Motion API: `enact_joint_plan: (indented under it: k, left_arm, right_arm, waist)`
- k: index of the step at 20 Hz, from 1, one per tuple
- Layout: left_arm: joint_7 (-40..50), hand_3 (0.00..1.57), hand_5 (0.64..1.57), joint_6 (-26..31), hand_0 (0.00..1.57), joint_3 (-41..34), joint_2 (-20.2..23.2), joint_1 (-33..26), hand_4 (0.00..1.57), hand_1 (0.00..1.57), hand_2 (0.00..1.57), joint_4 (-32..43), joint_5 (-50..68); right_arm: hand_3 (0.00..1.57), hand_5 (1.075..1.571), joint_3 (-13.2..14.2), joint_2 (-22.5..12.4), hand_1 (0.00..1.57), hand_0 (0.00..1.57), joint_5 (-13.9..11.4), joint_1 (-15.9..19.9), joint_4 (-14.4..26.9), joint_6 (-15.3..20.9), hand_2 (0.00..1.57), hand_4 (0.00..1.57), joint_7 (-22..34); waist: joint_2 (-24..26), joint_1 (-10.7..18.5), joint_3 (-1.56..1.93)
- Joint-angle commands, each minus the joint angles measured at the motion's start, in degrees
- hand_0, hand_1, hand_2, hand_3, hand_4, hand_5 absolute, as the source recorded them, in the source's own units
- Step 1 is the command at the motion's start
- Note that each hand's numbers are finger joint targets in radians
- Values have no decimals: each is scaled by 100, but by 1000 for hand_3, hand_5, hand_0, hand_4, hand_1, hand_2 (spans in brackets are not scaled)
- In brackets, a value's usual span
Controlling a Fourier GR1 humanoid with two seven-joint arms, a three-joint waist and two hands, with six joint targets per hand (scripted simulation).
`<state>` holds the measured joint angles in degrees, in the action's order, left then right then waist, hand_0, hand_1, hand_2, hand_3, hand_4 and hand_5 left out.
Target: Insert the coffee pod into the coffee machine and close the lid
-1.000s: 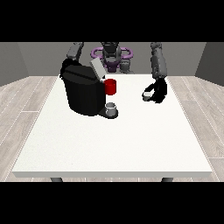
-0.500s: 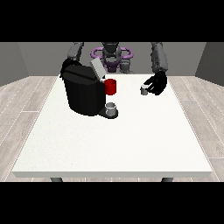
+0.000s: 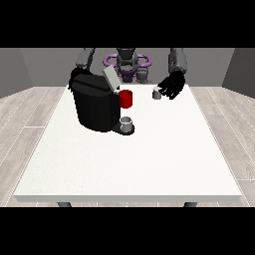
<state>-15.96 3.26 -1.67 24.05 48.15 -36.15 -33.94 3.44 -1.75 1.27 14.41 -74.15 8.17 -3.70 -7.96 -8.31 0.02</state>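
A small grey cup stands on the drip tray at the foot of the black coffee machine, nearest the camera on the white bench, with a red part on the machine's front just above it and the lid tilted up and open. Farther back, the coffee pod appears at the fingertips of the robot hand at the view's right, raised off the bench and well apart from the machine; the fingers look curled toward the pod, though whether they truly pinch it cannot be told at this size. The risk from here is that a pod held only at the fingertips could slip or tip on the way across, or arrive askew at the opening under the raised lid and fail to seat, leaving the lid unable to shut. That arm reaches down and forward from the shoulder. The robot hand at the view's left sits behind the machine's top corner, its fingers hidden.
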Motion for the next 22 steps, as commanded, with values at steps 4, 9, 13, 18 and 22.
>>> enact_joint_plan:
  k: [4, 9, 13, 18, 22]
  left_arm:
    - [455, 1288, 1571, 307, 1255, -41, -122, 556, 556, 1255, 1332, -208, -21]
    - [455, 1232, 1571, 72, 1072, -149, -64, 711, 520, 1072, 1218, -237, -111]
    - [852, 1199, 1571, 433, 1211, -540, 375, 1455, 507, 1211, 1253, -21, 95]
    - [935, 1258, 1571, 469, 1260, -478, 293, 1688, 490, 1260, 1318, -116, 9]
    - [558, 1263, 1571, 244, 1282, -615, 542, 1568, 517, 1282, 1329, 137, -39]
  right_arm:
    - [0, 1571, -45, 114, 0, 0, 30, 109, 112, 7, 0, 492, -32]
    - [0, 1571, -422, 167, 0, 0, 121, -106, -72, 55, 0, 496, -116]
    - [0, 1571, -434, 120, 0, 0, -13, 291, -352, -129, 0, 504, 122]
    - [0, 1571, -360, 55, 0, 0, -130, 257, -214, -51, 0, 492, -157]
    - [0, 1571, -485, 12, 0, 0, -158, 512, -869, 24, 0, 509, 549]
  waist:
    - [134, -147, 0]
    - [74, -358, -2]
    - [-154, -751, -3]
    - [-339, -744, -1]
    - [-578, -1060, -6]
